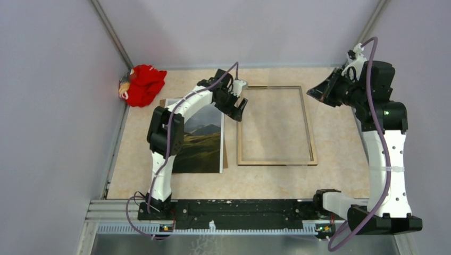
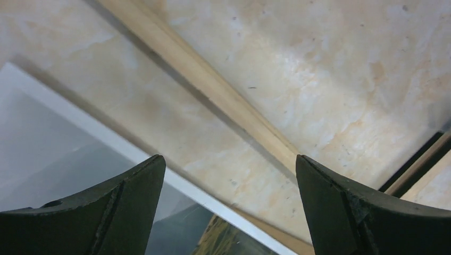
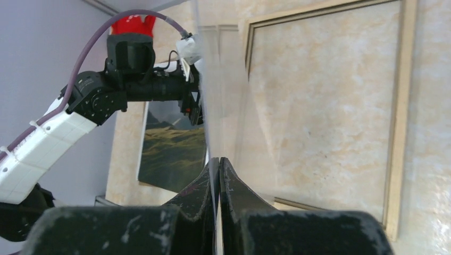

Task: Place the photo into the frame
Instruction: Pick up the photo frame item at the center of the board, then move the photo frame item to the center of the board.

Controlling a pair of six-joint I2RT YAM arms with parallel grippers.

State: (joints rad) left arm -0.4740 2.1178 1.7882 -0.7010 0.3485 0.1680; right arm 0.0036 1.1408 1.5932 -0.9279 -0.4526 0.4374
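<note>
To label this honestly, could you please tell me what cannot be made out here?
Top view: the white left arm hides part of the rectangular mountain photo; the red soft bundle is too small to identify.
Left wrist view: picture edges cut off the thin tan wooden frame.

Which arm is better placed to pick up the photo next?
Left. Its gripper hangs open between the photo and the frame, right beside the photo's edge. The right gripper is shut, apparently on a clear sheet, and is raised on the frame's other side.
</note>
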